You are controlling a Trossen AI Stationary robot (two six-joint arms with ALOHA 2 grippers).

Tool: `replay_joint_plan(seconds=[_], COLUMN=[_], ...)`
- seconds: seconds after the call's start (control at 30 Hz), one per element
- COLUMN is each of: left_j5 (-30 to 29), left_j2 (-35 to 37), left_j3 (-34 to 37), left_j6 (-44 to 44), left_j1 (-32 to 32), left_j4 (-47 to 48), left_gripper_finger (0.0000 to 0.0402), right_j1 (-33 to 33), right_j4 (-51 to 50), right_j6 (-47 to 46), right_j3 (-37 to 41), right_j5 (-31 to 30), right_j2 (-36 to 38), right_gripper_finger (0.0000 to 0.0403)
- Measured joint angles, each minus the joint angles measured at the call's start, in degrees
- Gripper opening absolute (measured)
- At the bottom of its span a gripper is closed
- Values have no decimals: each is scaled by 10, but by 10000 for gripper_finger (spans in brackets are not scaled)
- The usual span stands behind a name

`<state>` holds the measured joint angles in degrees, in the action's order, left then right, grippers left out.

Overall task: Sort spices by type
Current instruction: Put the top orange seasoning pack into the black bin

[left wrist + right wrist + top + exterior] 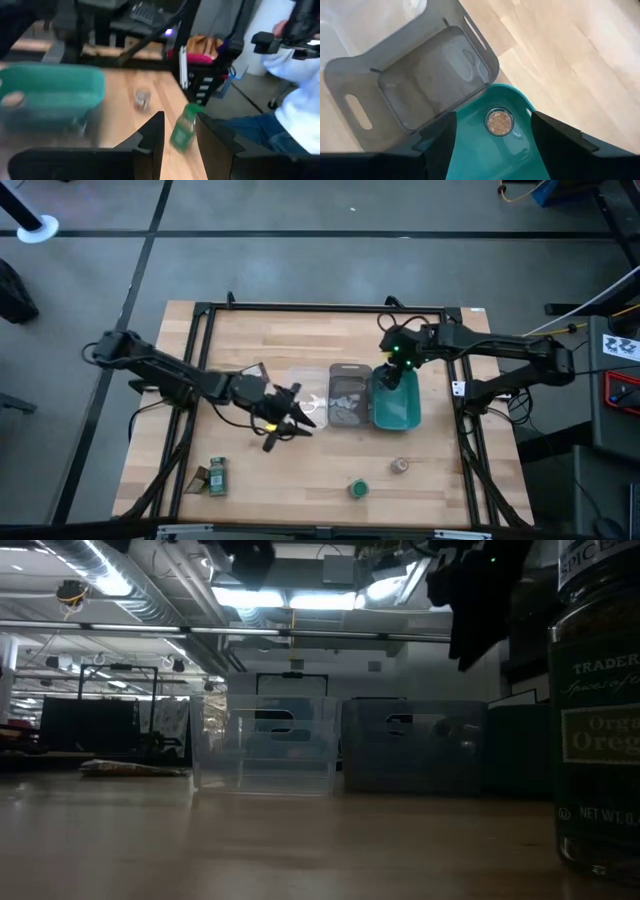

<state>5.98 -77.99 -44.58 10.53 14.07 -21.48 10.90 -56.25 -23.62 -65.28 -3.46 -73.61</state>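
Right gripper (391, 376) hung over the teal tray (398, 412), jaws spread and holding nothing; a brown-lidded jar (499, 121) stood on the tray floor straight below them, so this looked like a drop just made, brown lids going to teal. Grey tray (347, 396) sat touching the teal one, with something pale in it, too unclear to name. Clear tray (308, 395) sat next to the grey one. Left gripper (287, 420) was high over the counter (300, 470) by the clear tray; its jaws stood partly apart with nothing between them, and a green-lidded jar (183, 131) showed beyond them in the wrist view, likely its next pick. Still unsorted on the counter: brown-lidded jar (400, 466), green-lidded jar (357, 488), and a green jar with a sachet (213, 477) near the left front corner. Roughly a third sorted, I judged.
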Motion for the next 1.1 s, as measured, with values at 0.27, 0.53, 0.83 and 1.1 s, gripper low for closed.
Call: replay_joint_plan(seconds=[0.27,0.53,0.83,1.1], left_j5=[-12,-26,-100,-181], left_j2=[-62,-18,83,104], left_j3=[0,0,0,0], left_j6=[27,75,107,198], left_j1=[5,-25,-107,-206], left_j4=[-38,91,362,511], left_gripper_finger=[114,177,184,184], right_j1=[0,0,0,0], right_j4=[1,9,9,13], right_j6=[0,1,14,17], right_j3=[0,0,0,0], right_j5=[4,4,4,4], right_j2=[31,30,30,30], right_gripper_finger=[254,254,254,254])
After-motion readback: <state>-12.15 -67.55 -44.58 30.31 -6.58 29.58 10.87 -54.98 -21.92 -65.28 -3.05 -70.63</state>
